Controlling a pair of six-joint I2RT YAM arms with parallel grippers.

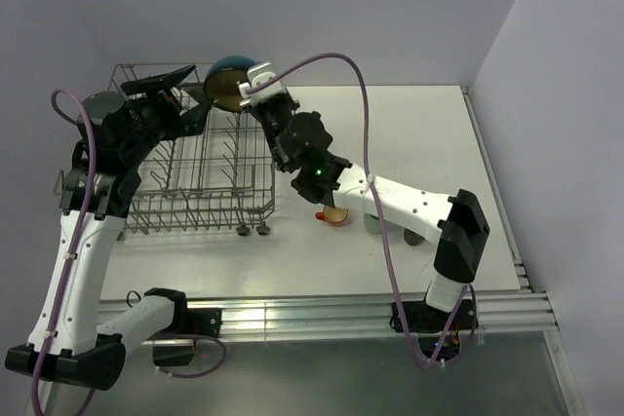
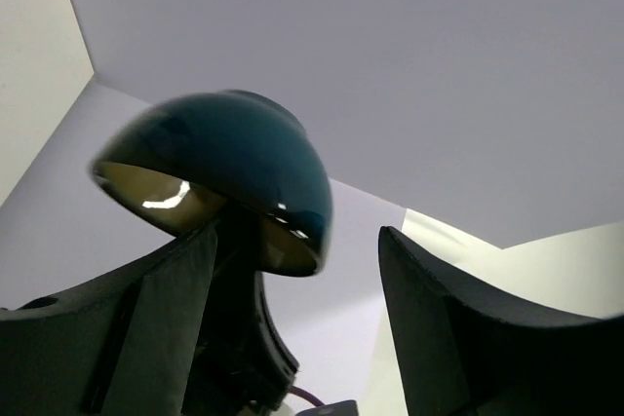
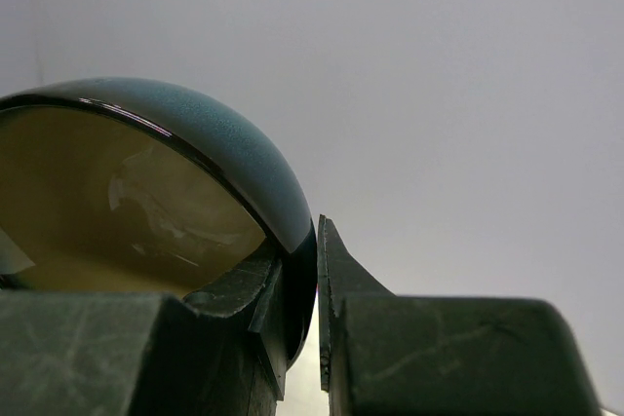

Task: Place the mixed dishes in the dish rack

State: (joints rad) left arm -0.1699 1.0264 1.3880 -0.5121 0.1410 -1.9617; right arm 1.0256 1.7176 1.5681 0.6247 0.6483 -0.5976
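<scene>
Right wrist: right gripper clamps a tan-lined blue bowl, seemingly above the grey wire rack; next, hand it to the left gripper.

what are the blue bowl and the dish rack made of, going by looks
The blue bowl looks like glazed ceramic: glossy teal outside, bright highlights on the rim, smooth tan inside showing reflections. The dish rack looks like thin grey metal wire; whether it is coated is too small to tell.
</scene>
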